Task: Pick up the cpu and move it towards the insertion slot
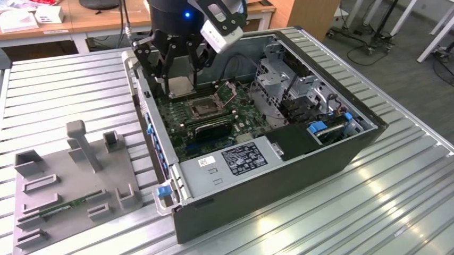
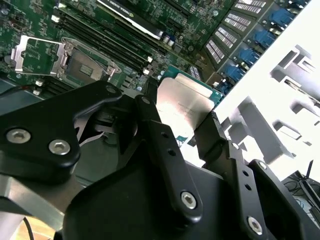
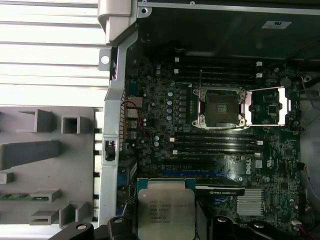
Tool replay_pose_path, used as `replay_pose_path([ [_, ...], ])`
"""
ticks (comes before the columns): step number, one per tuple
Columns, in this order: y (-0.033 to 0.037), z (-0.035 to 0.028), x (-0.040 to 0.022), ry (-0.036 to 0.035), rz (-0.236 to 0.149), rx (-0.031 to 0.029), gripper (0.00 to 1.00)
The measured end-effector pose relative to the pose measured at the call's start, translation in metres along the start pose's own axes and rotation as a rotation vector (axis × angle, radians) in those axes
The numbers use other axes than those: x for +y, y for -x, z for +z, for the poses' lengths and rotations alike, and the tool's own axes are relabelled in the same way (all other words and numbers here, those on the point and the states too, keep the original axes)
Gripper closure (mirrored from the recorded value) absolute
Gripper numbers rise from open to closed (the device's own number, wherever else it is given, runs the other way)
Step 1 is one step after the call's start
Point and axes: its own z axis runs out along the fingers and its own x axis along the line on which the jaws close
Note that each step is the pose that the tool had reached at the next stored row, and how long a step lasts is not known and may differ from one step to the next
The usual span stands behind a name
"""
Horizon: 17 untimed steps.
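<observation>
The jaws are clamped on the cpu [image 1: 182,85], which sits between the two black fingers of the gripper [image 1: 180,87] in the upper middle of the exterior view, above the open computer case [image 1: 333,154]. The insertion slot [image 1: 206,108] lies just below it in the frame, on the green motherboard [image 1: 212,127]. A grey fixture tray [image 1: 71,186] rests on the slatted table [image 1: 397,212] at lower left.

In the second wrist view, the cpu [image 2: 182,107] stands at centre, gripped on both sides by the fingers [image 2: 165,145], with the insertion slot [image 2: 82,65] in the upper left.

In the first wrist view, the cpu [image 3: 165,210] is at bottom centre and the insertion slot [image 3: 220,106] is right of centre, well apart from it.
</observation>
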Motion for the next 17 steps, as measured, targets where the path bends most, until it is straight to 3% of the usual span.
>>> replay_pose_path([
  [17, 0.0295, 0.0001, -0.0005, 0.0000, 0.000, -0.0001, 0.46],
])
